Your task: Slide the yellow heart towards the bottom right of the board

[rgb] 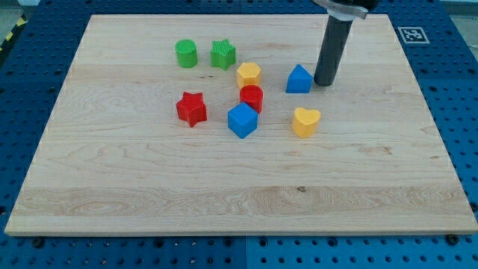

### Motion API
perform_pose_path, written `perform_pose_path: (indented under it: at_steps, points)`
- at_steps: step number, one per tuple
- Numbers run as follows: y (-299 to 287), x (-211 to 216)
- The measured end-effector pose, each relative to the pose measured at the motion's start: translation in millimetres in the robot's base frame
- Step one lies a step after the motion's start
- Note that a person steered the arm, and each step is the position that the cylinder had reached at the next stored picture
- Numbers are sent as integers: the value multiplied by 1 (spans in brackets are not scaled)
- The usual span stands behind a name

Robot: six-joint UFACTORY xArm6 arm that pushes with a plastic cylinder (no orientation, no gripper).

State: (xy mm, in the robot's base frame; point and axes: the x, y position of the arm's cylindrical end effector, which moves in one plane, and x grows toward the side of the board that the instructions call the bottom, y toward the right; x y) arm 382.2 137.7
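The yellow heart [305,122] lies on the wooden board [149,194] a little right of the middle. My tip [325,82] rests on the board up and to the right of the heart, apart from it, and just right of the blue triangular block [299,79]. The rod rises from the tip to the view's top edge.
A blue cube [242,120], a red cylinder [252,97] and a yellow hexagon [249,74] cluster left of the heart. A red star [192,108] lies further left. A green cylinder [187,54] and a green star [222,54] sit near the top.
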Motion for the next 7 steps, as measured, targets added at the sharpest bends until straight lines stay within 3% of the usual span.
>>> perform_pose_path:
  at_steps: [1, 3, 7]
  points:
    - [-1, 20]
    - [-99, 23]
    - [-96, 63]
